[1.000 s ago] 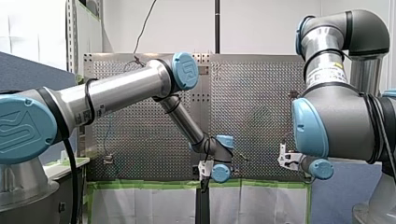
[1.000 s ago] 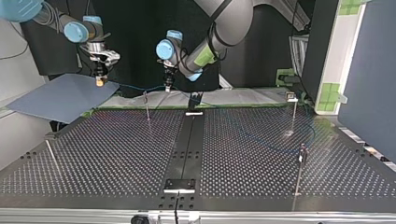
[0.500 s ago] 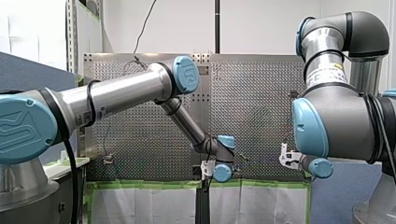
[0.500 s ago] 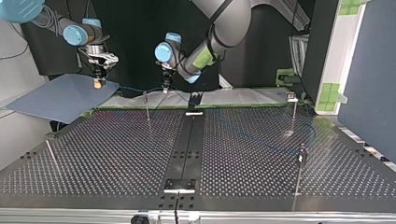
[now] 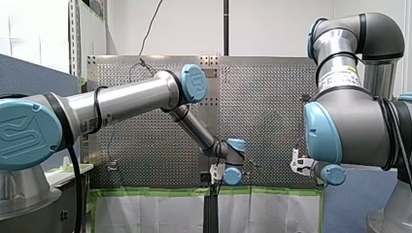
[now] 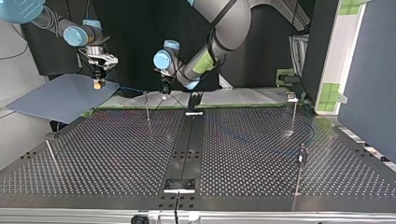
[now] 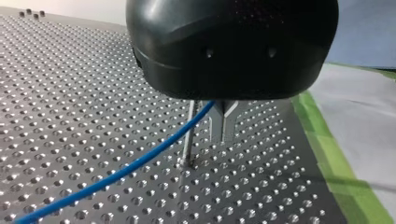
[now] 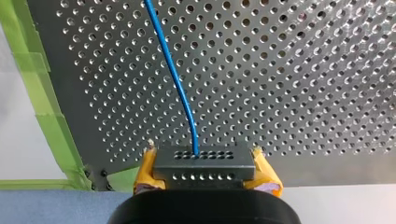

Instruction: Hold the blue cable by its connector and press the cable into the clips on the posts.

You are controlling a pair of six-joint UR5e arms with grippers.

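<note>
Right wrist view: my right gripper (image 8: 206, 173) clamped the connector (image 8: 204, 161) between yellow pads, and the blue cable (image 8: 175, 79) ran toward 11 o'clock. My left gripper (image 7: 223, 139) was closed, with a post (image 7: 188, 140) at its 9 o'clock.

a silver perforated metal table (image 6: 116, 154) has a flat black strip (image 6: 187, 140) running down its middle. in the top view bright green tape (image 6: 130, 108) borders its far edge, a white sheet (image 6: 243, 95) lies beyond, and a grey-blue flat board (image 6: 56, 98) sits at the left.
</note>
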